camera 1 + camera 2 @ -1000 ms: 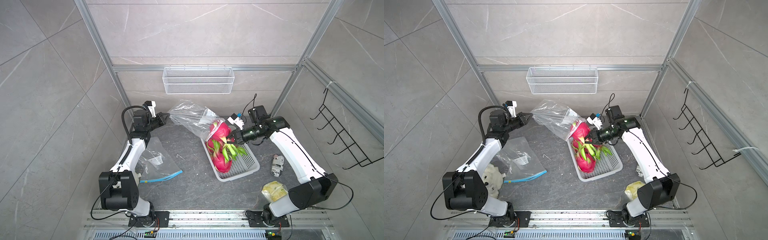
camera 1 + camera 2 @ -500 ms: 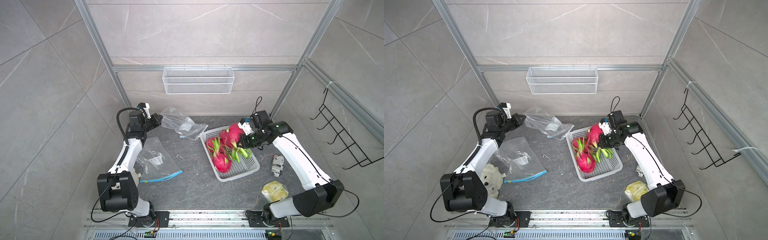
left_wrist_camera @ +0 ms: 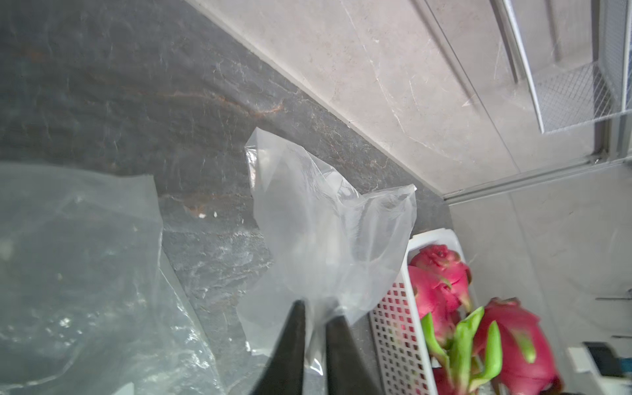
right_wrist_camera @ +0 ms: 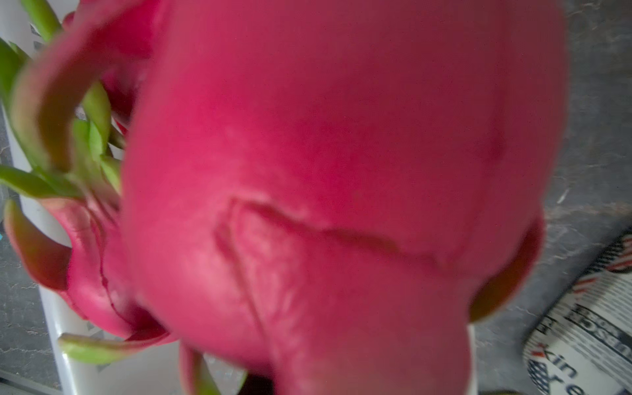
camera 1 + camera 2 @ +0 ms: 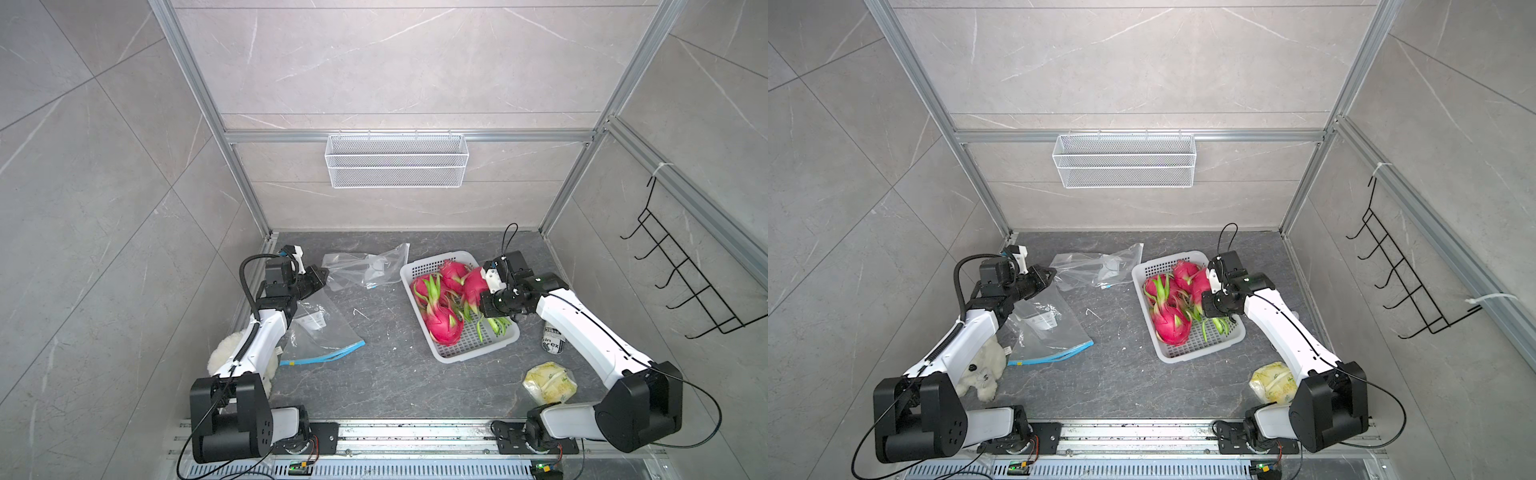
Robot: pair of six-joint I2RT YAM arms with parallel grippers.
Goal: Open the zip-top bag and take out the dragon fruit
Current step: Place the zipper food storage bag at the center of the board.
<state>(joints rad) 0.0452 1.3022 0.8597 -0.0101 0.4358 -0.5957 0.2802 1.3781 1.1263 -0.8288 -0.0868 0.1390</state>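
Slate tabletop [image 5: 395, 374]; left jaws barely parted around zip-top bag [image 3: 325, 232]; right jaws grip dragon fruit [image 4: 342, 171] inside crowded basket [image 5: 473, 352].

The dark tabletop [image 5: 395, 382] bears a crumpled bag [image 5: 365, 270], a flat bag [image 5: 320, 332] (blue-zipped), a white basket [image 5: 478, 351], a can [image 5: 552, 345] and a plush toy [image 5: 218, 359].

The left arm [image 5: 266, 336] and right arm [image 5: 582, 320] share glossy white shells, blocky black joints [image 5: 226, 415], looping black cables [image 5: 242, 278] and screwed black baseplates [image 5: 328, 436]; the left gripper [image 5: 321, 275] is black.
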